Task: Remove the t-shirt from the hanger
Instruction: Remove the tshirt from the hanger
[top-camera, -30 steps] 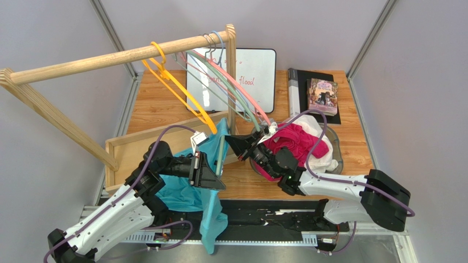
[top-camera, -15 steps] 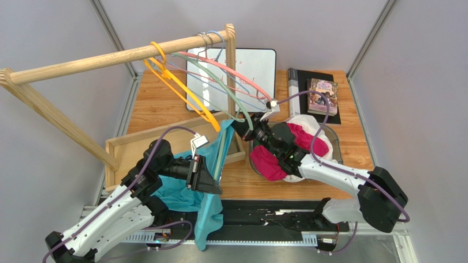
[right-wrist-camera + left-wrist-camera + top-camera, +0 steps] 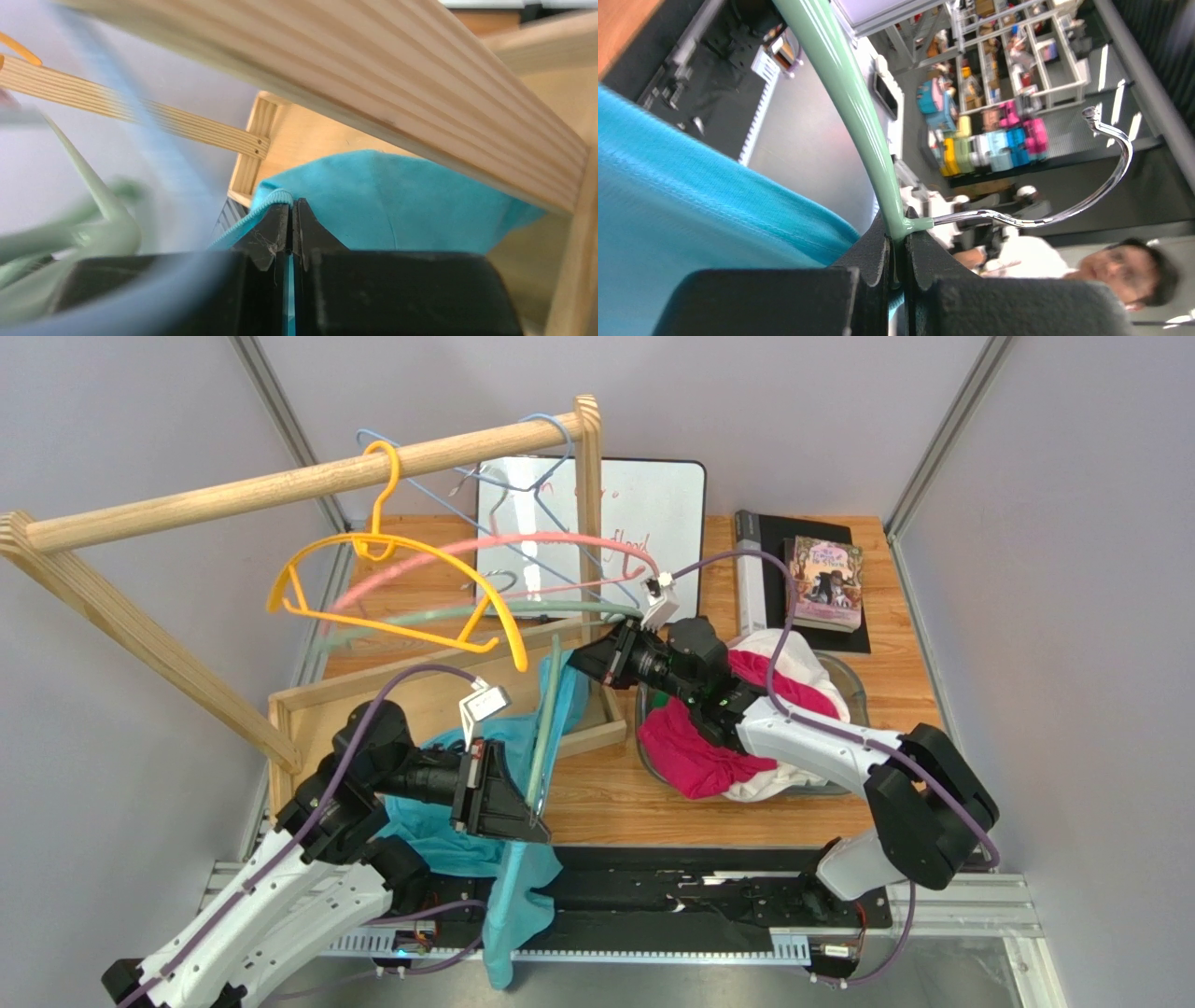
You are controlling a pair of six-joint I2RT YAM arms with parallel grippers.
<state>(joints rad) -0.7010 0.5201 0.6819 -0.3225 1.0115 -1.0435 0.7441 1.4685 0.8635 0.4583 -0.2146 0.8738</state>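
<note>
Left fingers point(image 3: 873, 253) clench the mint hanger point(image 3: 857, 119) at its neck, the teal t-shirt point(image 3: 703, 210) draped just beside them. Right fingers point(image 3: 272, 234) pinch that shirt's edge. Beyond them lie the wooden table point(image 3: 631, 784), wooden rack point(image 3: 281, 483), and grey walls point(image 3: 842, 406).

- T-shirt point(image 3: 512, 924): plain teal, no print.
- Hanger point(image 3: 859, 105) inside it: mint green, chrome hook.
- Rack point(image 3: 211, 497): pale natural wood, straight grain.
- On the rack: yellow hanger point(image 3: 376, 546), pale blue hanger point(image 3: 165, 159); falling off it: pink hanger. The last two are blurred.
- Desk point(image 3: 905, 686): orange-brown wood.
- Whiteboard point(image 3: 673, 504): white, dark frame, red writing.
- Heaped clothes: magenta garment point(image 3: 694, 756), white garment point(image 3: 800, 651).
- Book point(image 3: 824, 581): purplish illustrated cover, lying on a black folder point(image 3: 814, 528).
- Left arm point(image 3: 281, 910) and right arm point(image 3: 828, 749): white shells, black joints, purple cables.
</note>
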